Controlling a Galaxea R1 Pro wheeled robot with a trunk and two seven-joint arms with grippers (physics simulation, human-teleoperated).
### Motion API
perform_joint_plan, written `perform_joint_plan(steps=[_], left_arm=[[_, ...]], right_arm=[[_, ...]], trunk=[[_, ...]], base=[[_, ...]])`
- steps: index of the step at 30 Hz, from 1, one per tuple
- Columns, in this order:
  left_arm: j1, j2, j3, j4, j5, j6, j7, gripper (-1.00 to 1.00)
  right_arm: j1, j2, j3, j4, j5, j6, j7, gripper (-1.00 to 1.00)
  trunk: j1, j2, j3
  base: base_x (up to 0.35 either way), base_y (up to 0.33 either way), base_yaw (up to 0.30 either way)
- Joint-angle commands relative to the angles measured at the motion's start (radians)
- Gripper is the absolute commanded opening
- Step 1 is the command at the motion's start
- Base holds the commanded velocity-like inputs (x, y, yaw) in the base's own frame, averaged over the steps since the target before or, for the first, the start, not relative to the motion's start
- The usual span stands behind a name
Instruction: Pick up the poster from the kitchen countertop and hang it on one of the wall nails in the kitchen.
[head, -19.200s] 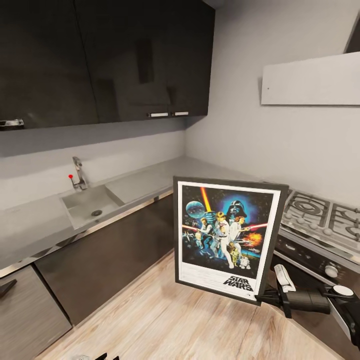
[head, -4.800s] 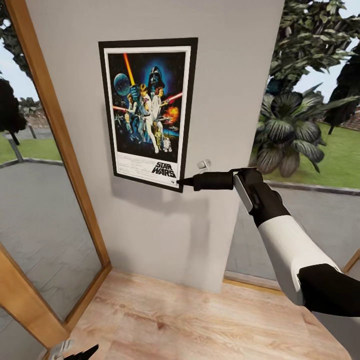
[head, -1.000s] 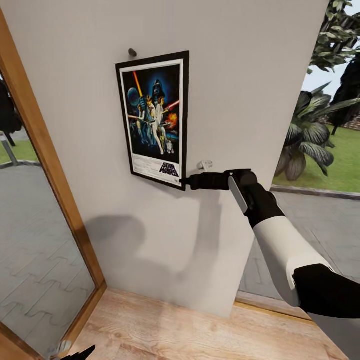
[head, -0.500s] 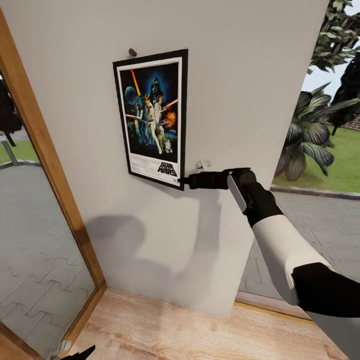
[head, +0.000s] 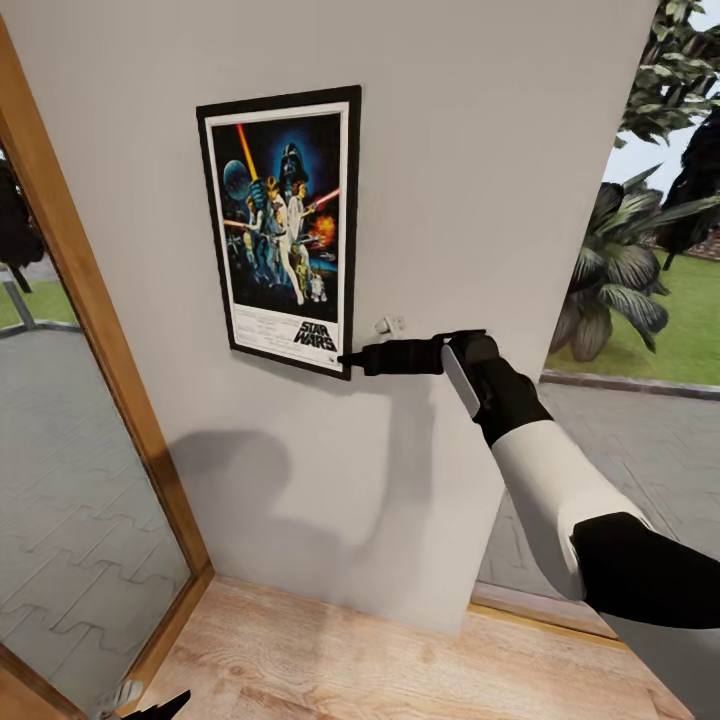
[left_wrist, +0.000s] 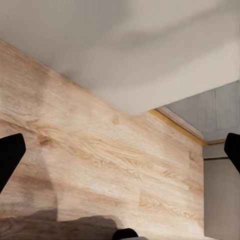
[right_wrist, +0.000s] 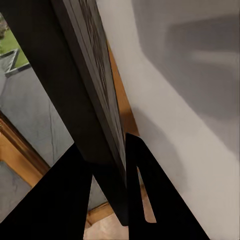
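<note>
In the upper left of the head view, the poster (head: 281, 229) stands upright against the pale wall (head: 480, 150), its black frame and white border around the figures and the "STAR WARS" logo. The right gripper (head: 346, 358) reaches in from the right of the frame and pinches the frame's lower right corner; the right wrist view shows its two dark fingers (right_wrist: 60, 200) pressed on either side of the frame's thin edge (right_wrist: 85, 100), so the jaws are clamped on the poster. The black-and-white right arm (head: 560, 490) runs down to the lower right corner. A wooden door frame (head: 95, 330) slants along the left edge, with paving behind glass; plants (head: 620, 270) and grass fill the right edge. Wooden floor (head: 330, 660) lies along the bottom. In the left wrist view, the left gripper (left_wrist: 120, 160) points at the same floor (left_wrist: 100, 165), its dark fingertips (left_wrist: 9, 157) at opposite edges of the frame, the jaws spread wide with nothing between them.
</note>
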Motion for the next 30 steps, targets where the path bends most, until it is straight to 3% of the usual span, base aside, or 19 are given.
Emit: perform_joint_plan(steps=[1, 17, 26, 30], left_arm=[[-0.001, 0.001, -0.006, 0.001, 0.007, -0.004, -0.002, 1.00], [-0.002, 0.001, -0.006, 0.002, 0.007, -0.004, -0.002, 1.00], [-0.001, 0.001, -0.006, 0.002, 0.007, -0.004, -0.002, 1.00], [-0.001, 0.001, -0.006, 0.001, 0.007, -0.004, -0.002, 1.00]], right_arm=[[-0.004, 0.006, 0.001, 0.008, -0.012, 0.009, -0.003, -1.00], [-0.015, 0.019, 0.001, 0.043, -0.016, 0.006, -0.003, -1.00], [-0.015, 0.019, 0.001, 0.041, -0.093, 0.002, -0.004, -1.00], [-0.015, 0.019, 0.001, 0.041, -0.105, 0.001, -0.004, -1.00]], trunk=[[0.001, -0.002, -0.002], [0.001, -0.002, -0.002], [0.001, -0.002, -0.002], [0.001, -0.002, -0.002]], base=[[0.000, 0.000, 0.000], [0.000, 0.000, 0.000], [0.000, 0.000, 0.000], [0.000, 0.000, 0.000]])
